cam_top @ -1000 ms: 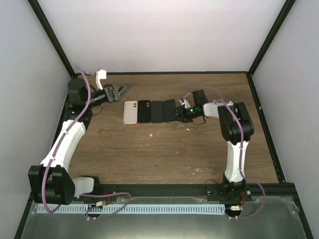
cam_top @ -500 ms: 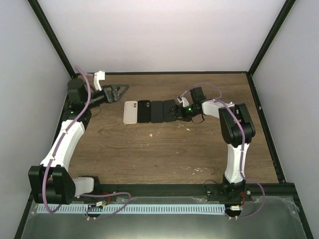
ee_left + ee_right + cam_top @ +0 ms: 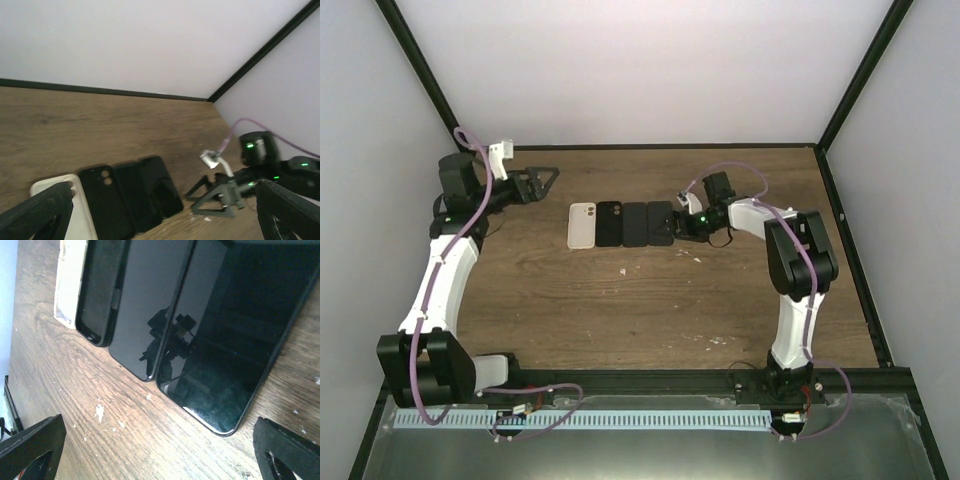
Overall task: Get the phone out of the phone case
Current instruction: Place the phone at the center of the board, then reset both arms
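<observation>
phone row near the far edge, right arm low beside it with nothing gripped

four flat things lie touching in a row, close to the table's far edge and about midway between its left and right edges. from the right they are a glossy dark phone [image 3: 660,222], a second dark phone [image 3: 635,223], a black case [image 3: 610,223] and a white case [image 3: 583,225]. in the right wrist view the black case shows a raised rim around a hollow, so it looks empty. whether the end phone sits in a thin shell of its own cannot be told.

the right gripper [image 3: 676,228] is low over the table [image 3: 620,310], just beside the row's right end. its fingers are spread wide and nothing is between them. the left gripper [image 3: 544,182] hangs near the far left corner, well apart from the row, also spread and empty.

judged from this, the step in hand is the right arm drawing back after letting go of the end phone, not a hold. the next move calls for drawing both arms back from the row. the slabs touch, so a careless finger would push the neighbours.
</observation>
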Robot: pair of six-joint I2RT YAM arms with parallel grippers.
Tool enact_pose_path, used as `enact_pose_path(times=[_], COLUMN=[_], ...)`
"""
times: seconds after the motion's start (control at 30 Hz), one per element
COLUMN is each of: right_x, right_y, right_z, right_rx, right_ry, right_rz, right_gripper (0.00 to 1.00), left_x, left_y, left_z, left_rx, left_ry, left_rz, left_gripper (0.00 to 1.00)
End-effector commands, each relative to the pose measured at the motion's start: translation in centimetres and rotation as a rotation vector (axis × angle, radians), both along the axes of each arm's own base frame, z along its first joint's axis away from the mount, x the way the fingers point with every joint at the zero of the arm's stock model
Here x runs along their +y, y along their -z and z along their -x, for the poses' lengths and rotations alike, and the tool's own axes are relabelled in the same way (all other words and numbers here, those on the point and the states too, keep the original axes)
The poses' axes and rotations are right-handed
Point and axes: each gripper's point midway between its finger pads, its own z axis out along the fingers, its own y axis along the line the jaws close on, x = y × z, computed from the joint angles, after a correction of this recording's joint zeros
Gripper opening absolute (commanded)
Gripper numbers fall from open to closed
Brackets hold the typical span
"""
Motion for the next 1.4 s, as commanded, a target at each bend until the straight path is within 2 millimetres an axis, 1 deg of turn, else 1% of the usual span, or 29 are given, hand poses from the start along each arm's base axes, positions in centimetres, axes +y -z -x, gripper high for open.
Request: enact_pose_path(times=[0.0,0.07,0.23,0.3,0.4,0.47,0.57,0.6,0.73,0.8,0.83,0.87,0.97,1.13,1.2,1.27,1.37], right_x=[-0.6,-1.2,-4.0,-5.5,-8.4,-10.9,-13.9,-14.8,-18.2,-19.4,-20.0,-20.5,-21.6,-21.8,-21.9,-22.0,-22.4], right_y=[-4.9,-6.9,-10.5,-11.7,-12.5,-12.8,-12.5,-12.1,-11.2,-10.6,-10.5,-10.0,-9.9,-10.6,-10.9,-11.2,-11.7], right_z=[-1.1,-1.5,-2.1,-2.2,-2.1,-2.3,-2.4,-2.4,-2.5,-2.4,-2.3,-2.0,-1.3,-0.1,0.2,0.5,1.0], right_rx=[-0.168,-0.234,-0.386,-0.454,-0.554,-0.630,-0.724,-0.742,-0.780,-0.802,-0.824,-0.837,-0.914,-1.032,-1.068,-1.112,-1.169], right_ry=[-0.013,-0.005,0.040,0.069,0.143,0.212,0.284,0.298,0.383,0.410,0.424,0.439,0.478,0.506,0.517,0.536,0.578], right_rz=[0.001,-0.005,-0.010,-0.001,0.034,0.071,0.131,0.149,0.175,0.195,0.209,0.225,0.271,0.277,0.274,0.270,0.262], right_gripper=[1.00,1.00,1.00,1.00,1.00,1.00,1.00,1.00,1.00,1.00,1.00,1.00,1.00,1.00,1.00,1.00,1.00], left_x=[2.6,4.0,8.1,9.3,10.6,10.9,11.1,11.1,10.9,10.9,11.0,11.1,11.2,10.6,10.3,10.1,9.6], left_y=[1.4,1.9,3.9,5.0,6.7,8.0,10.0,11.4,14.1,15.4,15.7,16.0,16.3,16.8,16.7,17.2,17.4], left_z=[-0.1,-0.3,-1.0,-1.1,-1.0,-0.9,-0.7,-0.5,-0.9,-1.0,-1.1,-1.2,-1.3,-0.8,-0.5,-0.3,0.3], left_rx=[0.008,0.015,0.030,0.012,-0.046,-0.096,-0.153,-0.149,-0.157,-0.162,-0.172,-0.187,-0.222,-0.280,-0.320,-0.333,-0.365], left_ry=[-0.059,-0.097,-0.243,-0.296,-0.364,-0.391,-0.422,-0.426,-0.440,-0.456,-0.467,-0.478,-0.500,-0.492,-0.496,-0.498,-0.494], left_rz=[-0.105,-0.137,-0.236,-0.295,-0.358,-0.379,-0.383,-0.384,-0.382,-0.408,-0.419,-0.429,-0.444,-0.414,-0.394,-0.400,-0.411], left_gripper=[1.00,1.00,1.00,1.00,1.00,1.00,1.00,1.00,1.00,1.00,1.00,1.00,1.00,1.00,1.00,1.00,1.00])
